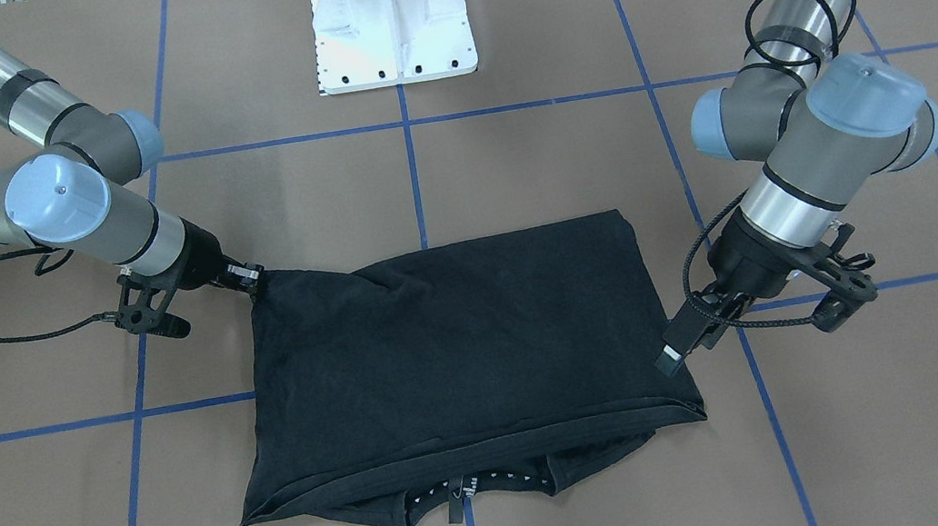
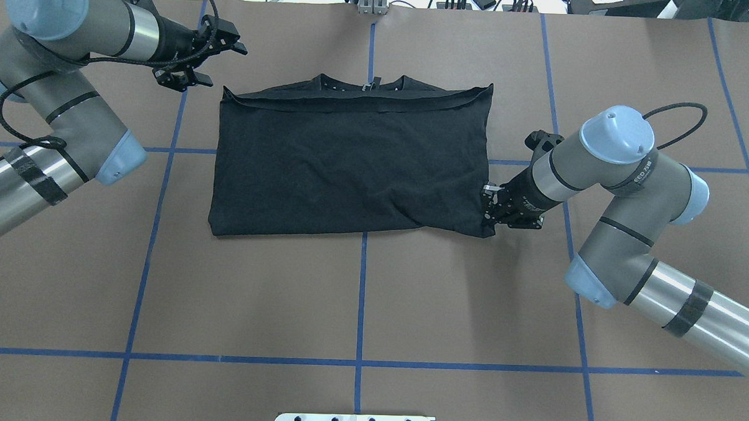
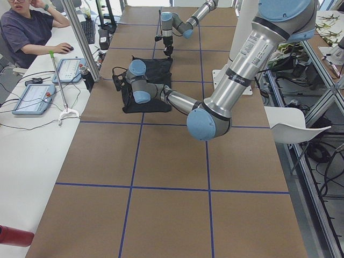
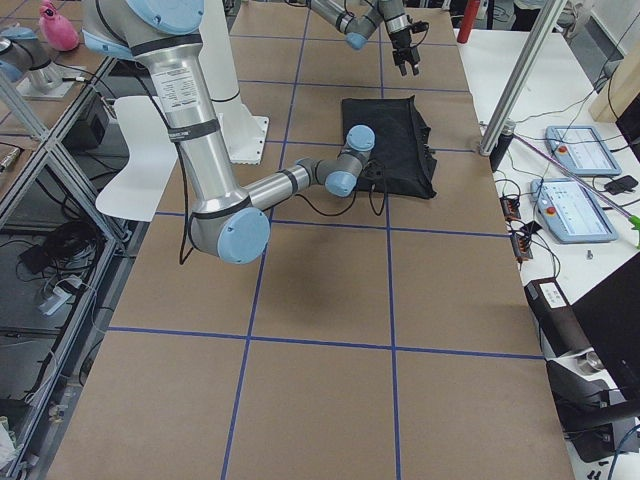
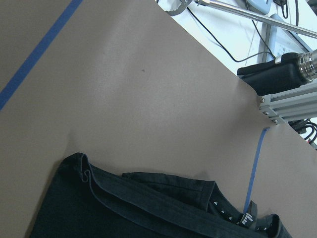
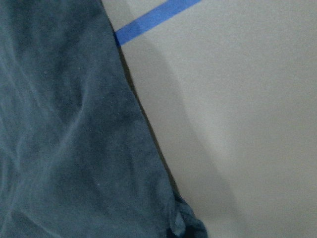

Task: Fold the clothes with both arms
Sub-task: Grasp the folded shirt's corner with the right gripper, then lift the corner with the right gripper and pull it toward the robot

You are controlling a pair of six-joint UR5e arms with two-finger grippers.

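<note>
Already folded once, the black T-shirt (image 2: 351,160) lies as a flat rectangle between the middle of the table (image 2: 359,297) and its far edge. Its collar (image 2: 369,82) peeks out along the side away from the robot. The right gripper (image 1: 249,280) is clenched on the shirt's corner nearest the robot on that side, and the cloth there is drawn up into a small peak. The left gripper (image 1: 673,354) hovers just off the shirt's opposite end, near its far corner, with no cloth in it. Its jaws are parted. This looks like the start of a pull on the shirt, with only one hand engaged. The next move probably calls for the right gripper alone to lift and draw its corner along.
</note>
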